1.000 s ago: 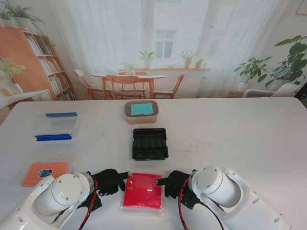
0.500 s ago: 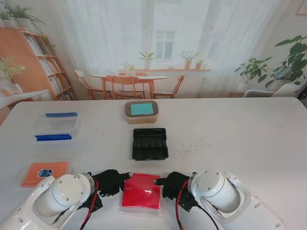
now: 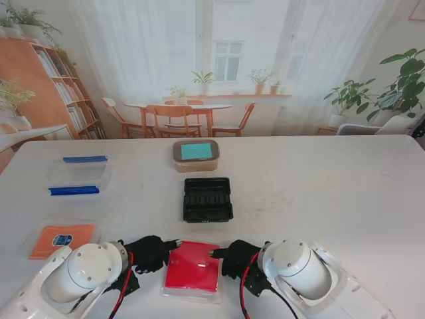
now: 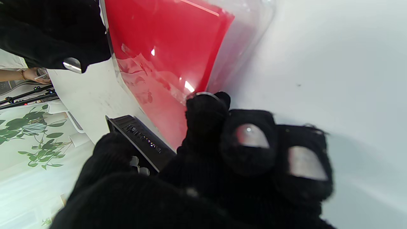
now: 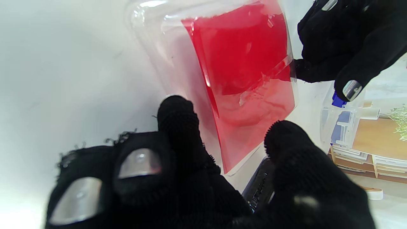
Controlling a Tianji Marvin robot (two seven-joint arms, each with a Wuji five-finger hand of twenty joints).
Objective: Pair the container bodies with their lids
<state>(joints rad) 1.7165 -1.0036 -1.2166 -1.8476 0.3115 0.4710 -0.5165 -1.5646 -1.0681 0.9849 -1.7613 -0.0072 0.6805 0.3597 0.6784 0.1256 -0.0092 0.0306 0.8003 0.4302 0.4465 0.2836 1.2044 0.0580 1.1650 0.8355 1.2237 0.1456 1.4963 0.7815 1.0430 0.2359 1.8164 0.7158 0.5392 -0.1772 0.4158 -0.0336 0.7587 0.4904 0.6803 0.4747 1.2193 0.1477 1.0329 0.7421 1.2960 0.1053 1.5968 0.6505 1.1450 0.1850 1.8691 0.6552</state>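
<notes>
Between the two black-gloved hands, close to the near edge of the white table (image 3: 319, 193), sits the red-lidded clear container (image 3: 192, 269). The left hand (image 3: 149, 252) presses against its left side: in the left wrist view a fingertip (image 4: 206, 108) touches the clear edge where the red lid (image 4: 165, 47) meets the wall, with the other fingers curled beside it above the table. The right hand (image 3: 236, 256) meets the container from the opposite side; the right wrist view shows its forefinger (image 5: 178, 117) against the clear wall (image 5: 159, 47) and the thumb (image 5: 286, 143) spread apart from it near the lid's corner. Both hands bear on the container from either side with fingers partly curled; neither wraps around it, and whether they lift it I cannot tell.

Farther from the hands, straight beyond the red container, lies the black ribbed tray (image 3: 208, 199), and beyond that stands the tan container with a teal lid (image 3: 196, 155). Well off to the left hand's side and farther out stands a clear box with blue clips (image 3: 78, 175). Just outside the left forearm, an orange lid (image 3: 61, 239) lies flat on the table.
</notes>
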